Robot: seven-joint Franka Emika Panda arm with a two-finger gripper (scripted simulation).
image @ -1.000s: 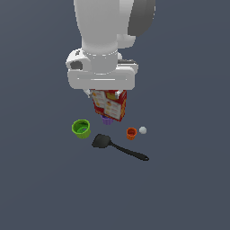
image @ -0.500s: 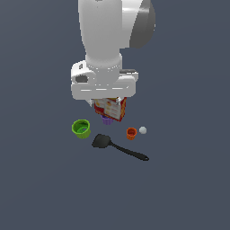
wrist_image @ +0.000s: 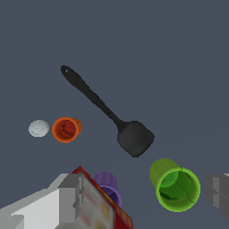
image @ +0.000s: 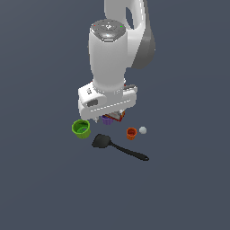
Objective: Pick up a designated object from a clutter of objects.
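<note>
Lowering since a second ago, the arm is now covering most of the red box point(image: 117, 117). Pincer point(wrist_image: 134, 197) is hanging open and empty, fingers point(wrist_image: 71, 197) partly cropped. Black spatula point(image: 117, 147) is lying untouched on the table point(image: 188, 188), nearby, presumably awaiting alignment.

black spatula point(wrist_image: 134, 137) lies flat on dark grey floor point(wrist_image: 179, 53), long thin handle angled away from its squarish blade. green cup point(wrist_image: 175, 185) just beside the blade. orange cup point(wrist_image: 66, 129) next to small white ball point(wrist_image: 39, 128). purple cup point(wrist_image: 107, 185) touches red printed box point(wrist_image: 103, 205). grey fingers point(wrist_image: 71, 197) at frame edges, set wide apart.
</note>
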